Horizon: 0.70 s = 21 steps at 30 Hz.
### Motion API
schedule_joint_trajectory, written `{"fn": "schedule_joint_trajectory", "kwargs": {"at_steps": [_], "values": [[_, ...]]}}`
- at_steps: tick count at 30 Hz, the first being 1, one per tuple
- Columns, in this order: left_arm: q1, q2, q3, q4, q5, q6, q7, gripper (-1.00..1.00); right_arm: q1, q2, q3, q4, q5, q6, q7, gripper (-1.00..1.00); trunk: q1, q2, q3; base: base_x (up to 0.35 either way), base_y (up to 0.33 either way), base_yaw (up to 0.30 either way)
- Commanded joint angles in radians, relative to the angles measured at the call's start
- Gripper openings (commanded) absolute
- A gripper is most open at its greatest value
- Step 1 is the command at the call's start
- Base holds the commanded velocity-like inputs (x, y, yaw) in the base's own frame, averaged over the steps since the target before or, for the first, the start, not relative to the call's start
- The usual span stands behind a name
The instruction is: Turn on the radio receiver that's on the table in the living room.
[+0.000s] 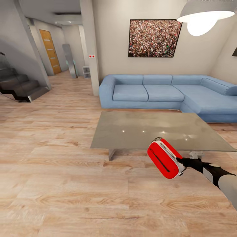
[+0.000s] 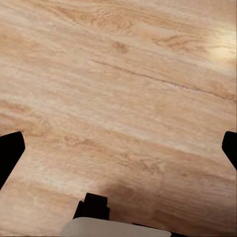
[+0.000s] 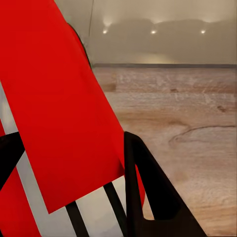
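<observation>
The radio receiver (image 1: 164,158), red with a white edge and a thin strap loop, hangs tilted in the air in front of the near edge of the coffee table (image 1: 131,128). My right gripper (image 1: 180,162) is shut on its lower right end. In the right wrist view the radio's red face (image 3: 59,98) sits between the black fingers (image 3: 148,187), with a glossy grey surface (image 3: 163,39) beyond. In the left wrist view my left gripper (image 2: 120,148) is open over bare plank floor, holding nothing.
A long blue corner sofa (image 1: 164,92) stands behind the table, under a framed crowd photo (image 1: 154,38) and a white pendant lamp (image 1: 204,16). Stairs (image 1: 19,85) rise at the far left, and a hallway with a wooden door (image 1: 50,51) leads off behind them. Wood floor (image 1: 65,184) spreads to the left.
</observation>
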Motion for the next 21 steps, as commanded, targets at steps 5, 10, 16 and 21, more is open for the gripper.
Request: {"fn": "schedule_joint_trajectory", "kwargs": {"at_steps": [5,10,16,21], "values": [[0.0,0.0,0.0,0.0,0.0,0.0,0.0,1.0,0.0,0.0,-0.015,-0.001,-0.005,0.0,0.003,-1.0,0.0,0.0,0.0,-0.292,0.193,0.0],[0.0,0.0,0.0,0.0,0.0,0.0,0.0,1.0,0.0,0.001,-0.015,0.0,-0.006,0.0,0.003,-1.0,0.0,0.0,0.0,-0.292,0.193,0.0],[0.0,0.0,0.0,0.0,0.0,0.0,0.0,1.0,0.0,0.002,-0.015,0.0,-0.006,0.0,0.003,-1.0,0.0,0.0,0.0,-0.292,0.193,0.0],[0.0,0.0,0.0,0.0,0.0,0.0,0.0,1.0,0.0,0.003,-0.014,0.0,-0.006,0.001,0.0,-1.0,0.0,0.0,0.0,-0.178,0.118,0.0]]}}
